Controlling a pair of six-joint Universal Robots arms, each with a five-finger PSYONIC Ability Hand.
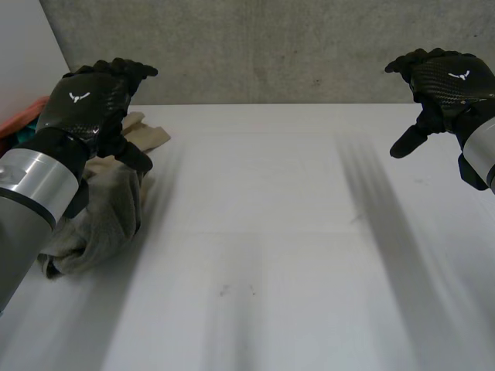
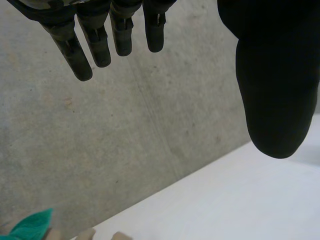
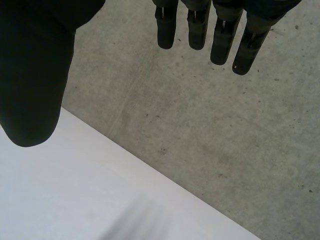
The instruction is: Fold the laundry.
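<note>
Nearest to me lies the white desk (image 1: 294,255), its bare top crossed by long grey shadows. On my left side a grey cloth (image 1: 100,220) lies crumpled in a loose heap on it, close to the desk's left edge, unfolded and bunched on itself, with a separate beige cloth behind it towards the far side.

My left hand (image 1: 87,104) shows in front of that heap in the head view, at the end of my grey left arm (image 1: 31,193), its back turned up. In its own wrist view the fingers (image 2: 80,57) are straight and a little spread, the thumb (image 2: 272,95) stands well apart from them, and between them there is nothing but desk and wall. So this hand is released and has no hold on the cloth. Two small ends of the beige cloth just show beyond the palm, at the desk's far edge.

My right hand (image 1: 448,81) is well apart from the cloth, over the right side of the desk. Its fingers (image 3: 222,37) hang straight and relaxed too, thumb (image 3: 30,95) held wide, grasping nothing.

Farther off, past my left hand at the desk's far left corner, there is a bit of orange cloth (image 1: 23,116) with some teal cloth (image 2: 32,225) beside it.

Behind everything stands a grey concrete wall (image 1: 271,46), meeting the desk's far edge.
</note>
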